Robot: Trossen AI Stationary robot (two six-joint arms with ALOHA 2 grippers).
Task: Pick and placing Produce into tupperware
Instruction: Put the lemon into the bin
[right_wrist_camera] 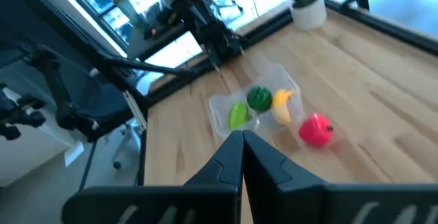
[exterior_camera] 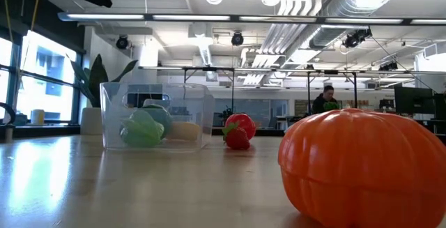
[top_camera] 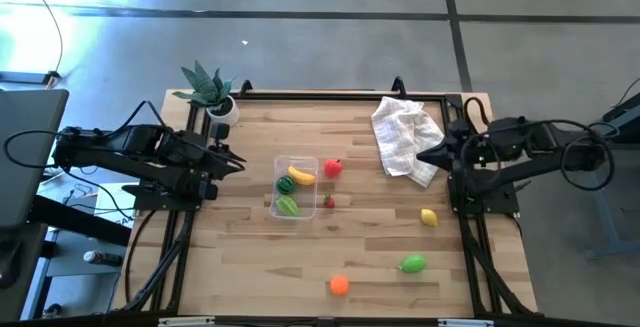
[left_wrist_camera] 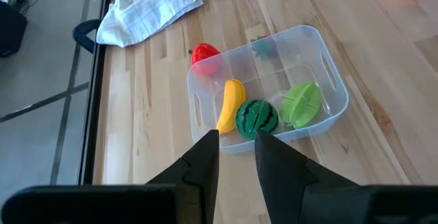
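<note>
Clear plastic, the tub (top_camera: 295, 189) sits at the centre of the high view on the wooden tabletop (top_camera: 250, 267). Inside lie 3 pieces: a banana (top_camera: 302, 175), a watermelon (top_camera: 286, 184) and a green piece (top_camera: 289, 205). The left wrist view shows the same 3 side by side against one long wall of the tub.

Outside, 5 pieces are left. A red one (top_camera: 333, 168) lies just right of the tub's upper corner, and a smaller red one (top_camera: 329, 202) just right of its lower half. A lemon (top_camera: 429, 217) lies right of centre, a second green piece (top_camera: 412, 263) at lower right, and an orange (top_camera: 340, 285) at bottom centre, well apart from the tub. By this count, the job looks under half done.

Both arms hang back. The left gripper (top_camera: 236, 162) is at centre left, pointing at the tub, its jaws drawn close together and empty. The right gripper (top_camera: 425, 155) is at upper right, over the edge of a white cloth (top_camera: 405, 135), jaws pressed together on nothing. A potted plant (top_camera: 212, 91) stands at the upper left corner of the tabletop.
</note>
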